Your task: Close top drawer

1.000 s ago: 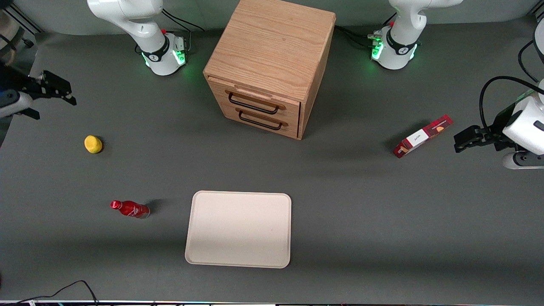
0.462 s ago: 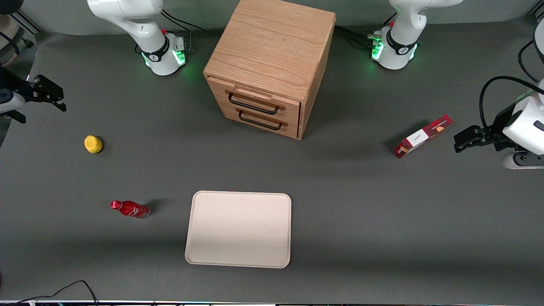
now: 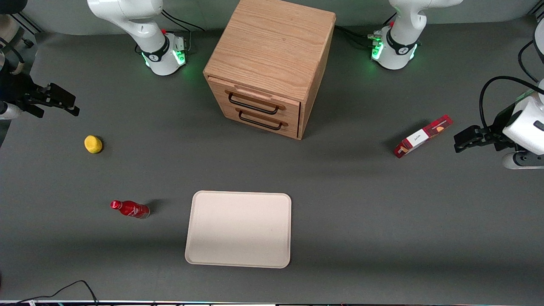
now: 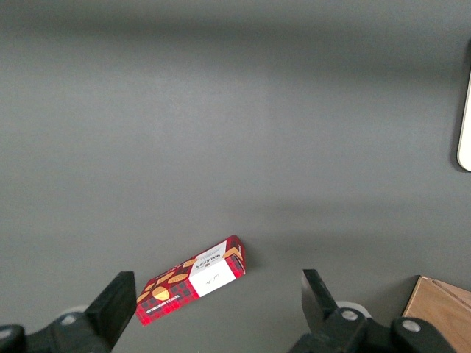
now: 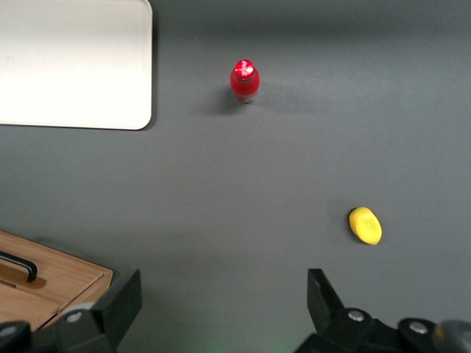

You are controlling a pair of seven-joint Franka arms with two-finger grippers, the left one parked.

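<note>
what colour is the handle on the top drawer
Black, a wire bar handle on the light oak top drawer; clearest in the front view. The claw hovers far off, open.

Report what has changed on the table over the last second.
Only the end effector moved: it pulled back toward the working arm's end of the table, then swung in toward the cabinet again, open and holding nothing. It hangs nearer to the front camera than the lemon. The top drawer, bottle, tray and box stayed put.
</note>
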